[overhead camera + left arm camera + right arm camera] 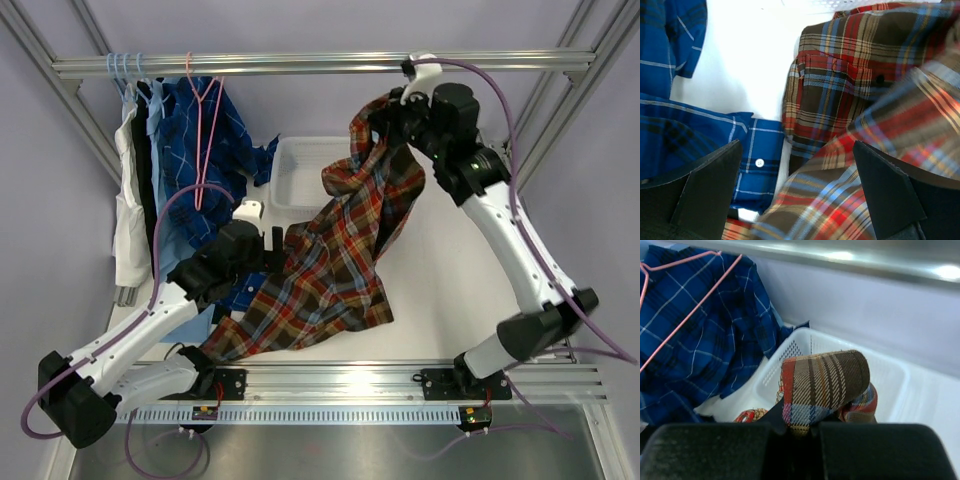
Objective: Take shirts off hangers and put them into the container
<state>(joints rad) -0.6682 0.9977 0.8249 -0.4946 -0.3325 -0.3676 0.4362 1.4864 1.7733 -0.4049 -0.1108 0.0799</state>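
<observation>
5 shirts (330,270), 4 hangers (122,68) (3 pale blue, 1 pink), 1 white basket (290,150), 2 robot arms (130,335).

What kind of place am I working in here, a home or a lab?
Likely a lab test cell: an aluminium frame as clothes rail, plain walls, arms bolted to the table edge.

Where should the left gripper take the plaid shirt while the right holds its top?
I would pinch the raised fold of the plaid shirt under the open left gripper, coming from above. The right gripper is shut on its top end, so the body drapes slack there. Keep off the blue shirt's cuff beside it.
</observation>
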